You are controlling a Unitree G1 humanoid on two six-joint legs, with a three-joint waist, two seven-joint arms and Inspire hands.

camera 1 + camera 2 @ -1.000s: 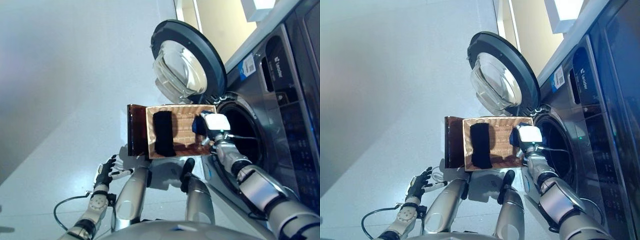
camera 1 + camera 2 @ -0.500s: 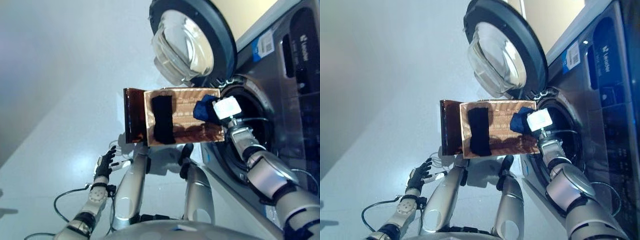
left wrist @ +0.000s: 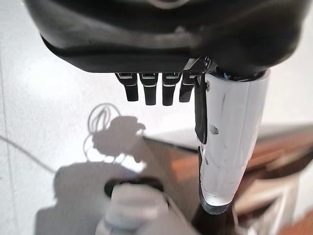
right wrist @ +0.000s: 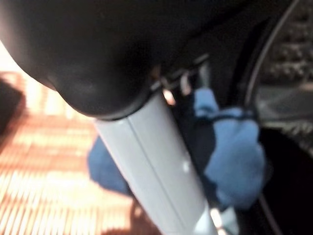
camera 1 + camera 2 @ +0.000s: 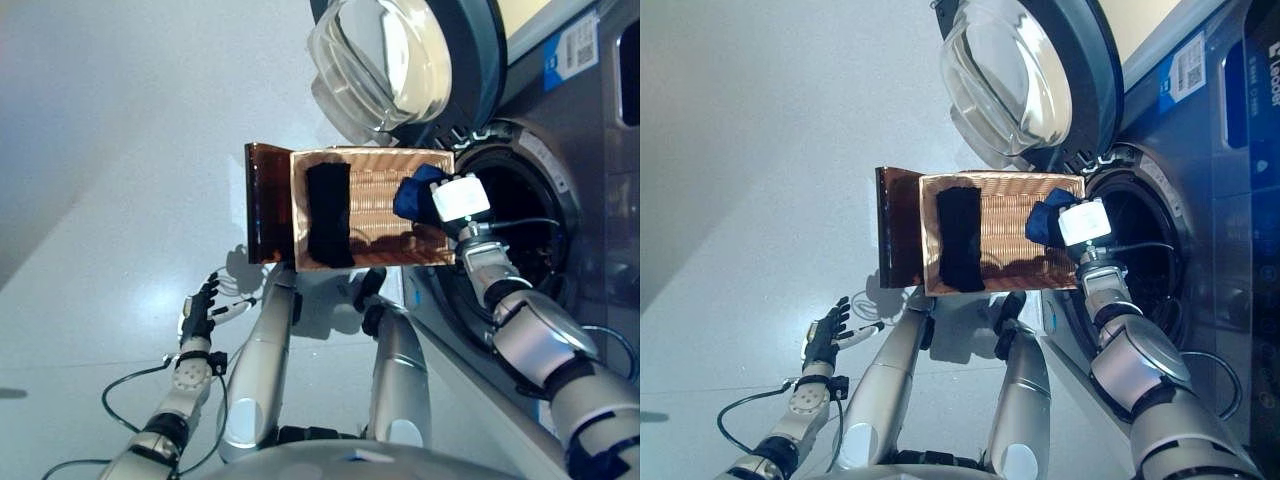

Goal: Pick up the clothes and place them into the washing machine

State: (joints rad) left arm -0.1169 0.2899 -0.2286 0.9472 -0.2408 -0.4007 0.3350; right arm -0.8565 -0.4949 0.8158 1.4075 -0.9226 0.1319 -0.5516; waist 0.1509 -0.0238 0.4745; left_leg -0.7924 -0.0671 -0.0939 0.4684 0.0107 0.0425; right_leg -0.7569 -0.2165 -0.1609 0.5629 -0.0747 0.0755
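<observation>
A shallow wicker basket (image 5: 375,245) rests on a dark brown box (image 5: 264,215) beside the washing machine's open drum (image 5: 525,205). A black cloth (image 5: 328,214) lies across the basket's left part. My right hand (image 5: 441,206) is at the basket's end nearest the drum, open at a blue cloth (image 5: 411,194) lying in the basket. In the right wrist view the blue cloth (image 4: 230,147) bunches past my white-covered thumb (image 4: 161,166). My left hand (image 5: 197,318) hangs low over the floor, fingers (image 3: 146,89) straight and empty.
The round glass door (image 5: 400,60) stands swung open above the basket. The machine's dark front panel (image 5: 600,150) runs along the right. Pale grey floor (image 5: 110,150) spreads to the left.
The camera has moved, shifting the whole picture. My right hand has moved lower and toward the drum, and more of the blue cloth shows. My left hand hangs as before.
</observation>
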